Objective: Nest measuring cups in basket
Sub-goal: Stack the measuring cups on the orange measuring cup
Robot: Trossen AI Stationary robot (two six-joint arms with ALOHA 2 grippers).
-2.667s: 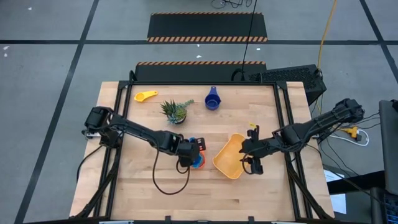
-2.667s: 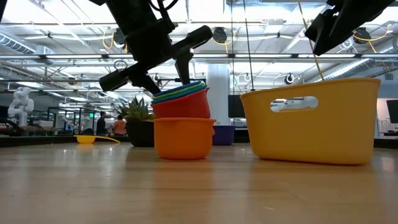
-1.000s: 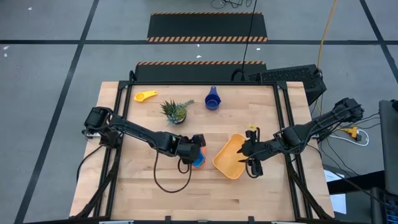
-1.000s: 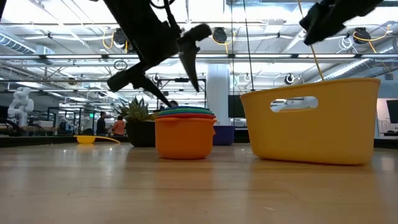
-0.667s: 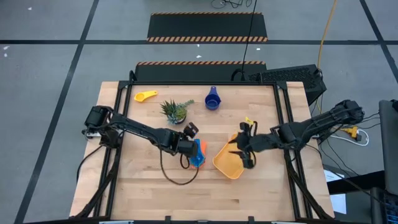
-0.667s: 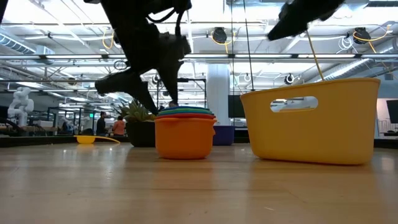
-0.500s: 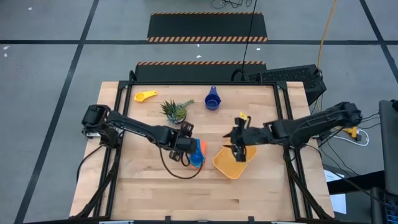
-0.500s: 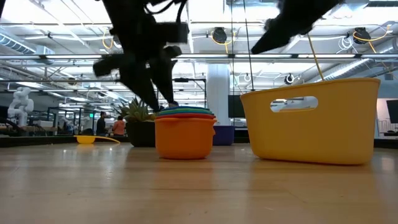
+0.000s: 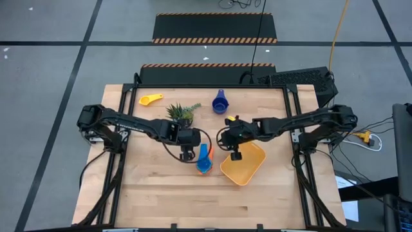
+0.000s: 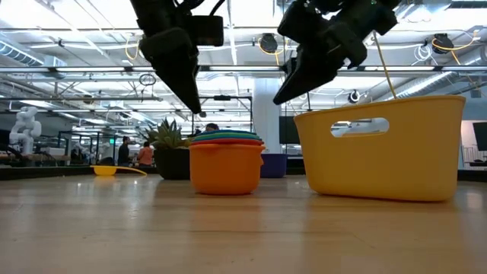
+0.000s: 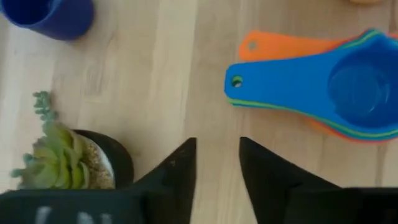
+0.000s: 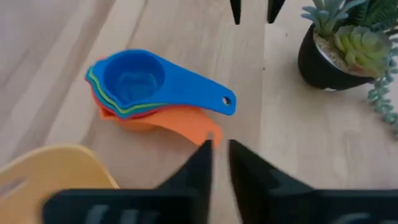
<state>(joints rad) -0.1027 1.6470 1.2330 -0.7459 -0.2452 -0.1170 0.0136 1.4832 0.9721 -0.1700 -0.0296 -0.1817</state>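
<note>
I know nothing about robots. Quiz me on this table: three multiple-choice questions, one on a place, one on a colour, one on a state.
1. Where does the stack of cups sit?
A. in the basket
B. on the table beside the basket
C. on the plant

2. What colour is the stack's top cup?
A. blue
B. red
C. yellow

3. What is the left gripper holding?
A. the plant
B. a cup
C. nothing

Answers: 1 B, wood shows between stack and basket. 2 A, blue faces up in both wrist views. 3 C, only bare table shows between its fingers.
</note>
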